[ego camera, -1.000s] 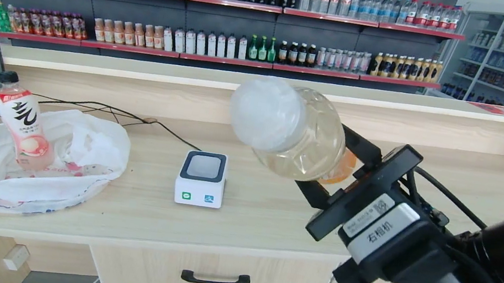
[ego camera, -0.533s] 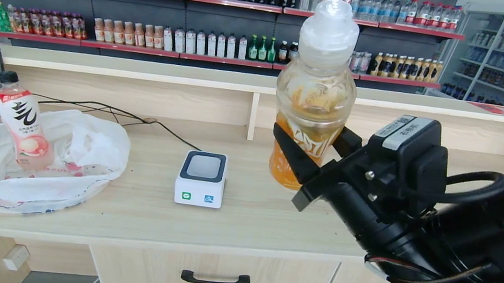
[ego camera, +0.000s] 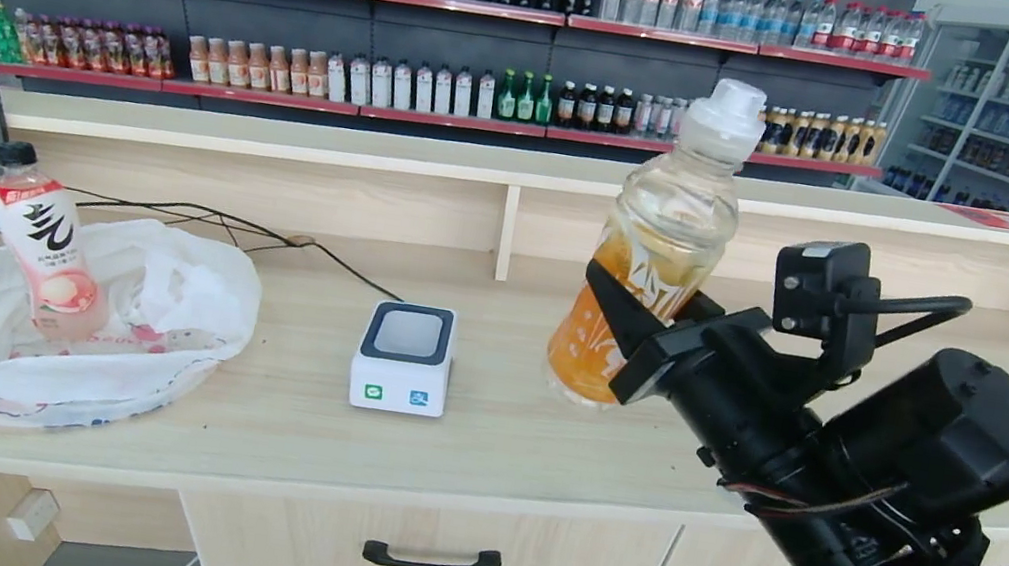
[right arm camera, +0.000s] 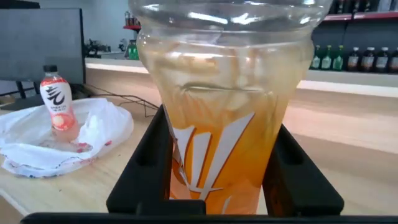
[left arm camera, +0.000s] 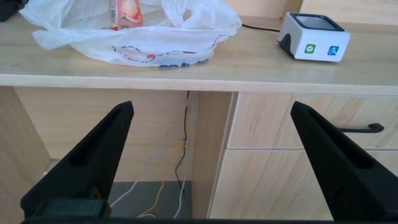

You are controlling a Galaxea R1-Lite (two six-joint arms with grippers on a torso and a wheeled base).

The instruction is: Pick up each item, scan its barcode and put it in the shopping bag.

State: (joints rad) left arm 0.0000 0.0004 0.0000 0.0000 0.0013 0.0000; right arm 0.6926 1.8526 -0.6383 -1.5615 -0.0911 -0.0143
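Counter (ego camera: 522, 428): pale wood, with drawers under its front edge; it carries the bag and the scanner.
Shopping bag (ego camera: 190, 284): white plastic, slumped open on the counter's left part; also seen from both wrists (left arm camera: 155, 37) (right arm camera: 93, 137).
Right gripper (ego camera: 653, 307): over the counter's right part, its two black fingers pinching the lower body of the orange drink bottle from either side (right arm camera: 221, 168).
Left gripper (left arm camera: 211, 155): in front of the counter, about level with its top, fingers spread wide with nothing between them.
Orange drink bottle (ego camera: 662, 247): clear plastic, white cap, orange liquid in its lower half; cap uppermost and leaning slightly to the right. It is held to the right of the scanner, near it but apart, and well apart from the bag. Its base is clear of the counter.
Pink bottle (ego camera: 45, 246): standing upright in the open bag, black cap on top (right arm camera: 56, 102).
Scanner (ego camera: 403, 356): small white box, dark window facing up, between bag and held bottle (left arm camera: 313, 37).
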